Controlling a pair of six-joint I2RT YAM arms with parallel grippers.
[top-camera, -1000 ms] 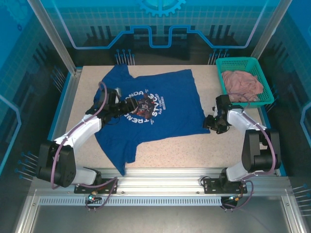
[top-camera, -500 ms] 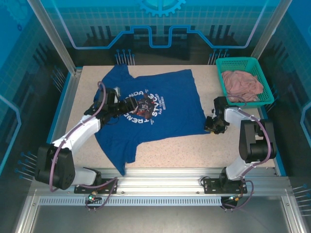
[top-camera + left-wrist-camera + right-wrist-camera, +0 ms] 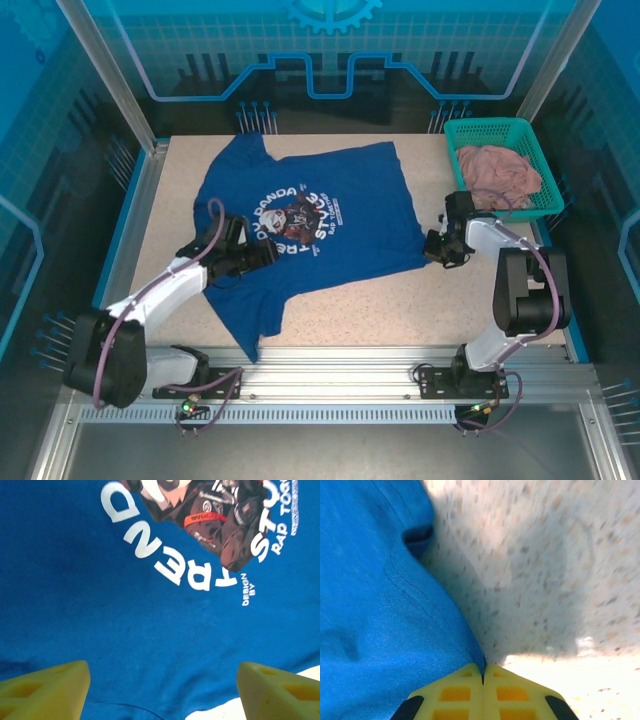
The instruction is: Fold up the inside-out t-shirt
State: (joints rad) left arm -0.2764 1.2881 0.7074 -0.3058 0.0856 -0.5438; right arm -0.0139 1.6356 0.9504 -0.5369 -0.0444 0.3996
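The inside-out t-shirt [image 3: 365, 225] lies spread flat on the speckled table, royal blue, with a white-lettered print [image 3: 298, 215] facing up. My left gripper [image 3: 260, 256] hovers over the shirt's near-left part, open. In the left wrist view its yellow fingers [image 3: 45, 690] stand wide apart above the blue cloth [image 3: 150, 630], with nothing between them. My right gripper [image 3: 434, 250] sits at the shirt's right hem corner. In the right wrist view it [image 3: 483, 672] is shut, pinching the edge of the blue fabric [image 3: 380, 620].
A teal basket [image 3: 498, 128] holding a dusty-pink garment [image 3: 497, 175] stands at the back right, just behind the right arm. Bare tabletop [image 3: 380, 300] runs along the near side of the shirt. Blue rails frame the table.
My right gripper has closed on the shirt's right hem edge. The left gripper has drawn back toward the near-left, off the print and over the lower part of the shirt, still open.
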